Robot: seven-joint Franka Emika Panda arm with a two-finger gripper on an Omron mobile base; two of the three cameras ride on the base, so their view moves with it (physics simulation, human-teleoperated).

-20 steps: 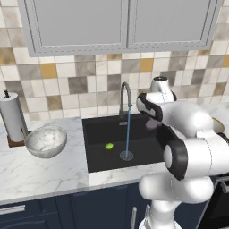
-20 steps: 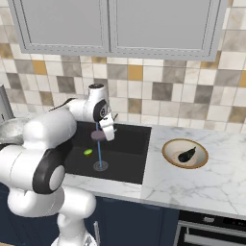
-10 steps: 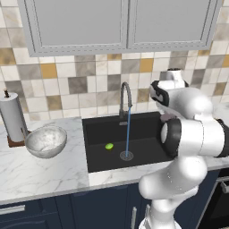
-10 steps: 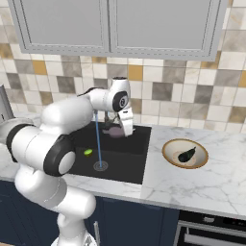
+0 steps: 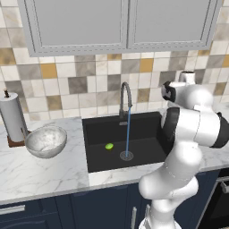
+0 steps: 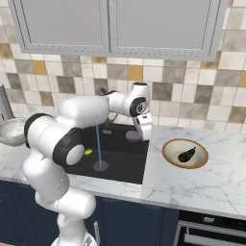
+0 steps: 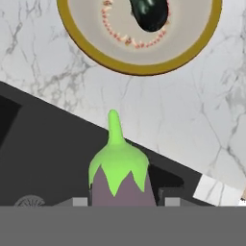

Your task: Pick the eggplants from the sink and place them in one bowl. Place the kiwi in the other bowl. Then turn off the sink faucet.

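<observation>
From the left base view, the kiwi [image 5: 109,146], a small glossy yellow-green oval, lies on the floor of the black sink [image 5: 99,135] near the round metal drain. The slim dark gooseneck faucet [image 5: 125,99] pours a thin blue stream, so that step is undone. The deep speckled grey bowl [image 5: 45,141], stone-like and rough-looking, sits empty on the white marble table left of the sink.

From the right base view, the dark eggplant [image 6: 186,154] already rests in the shallow tan bowl [image 6: 169,154] on the table right of the sink. The gripper [image 6: 140,135] carries the pale mauve eggplant [image 6: 132,136] over the sink's right edge, short of that bowl.

In the hand view, the mauve eggplant's smooth body and green lobed cap with a curved stem rise between the closed-in fingers. Ahead lies veined marble and the tan bowl's orange-brown rim around the glossy black eggplant. By my reading, one eggplant is placed, one is in transit; kiwi and faucet remain.
</observation>
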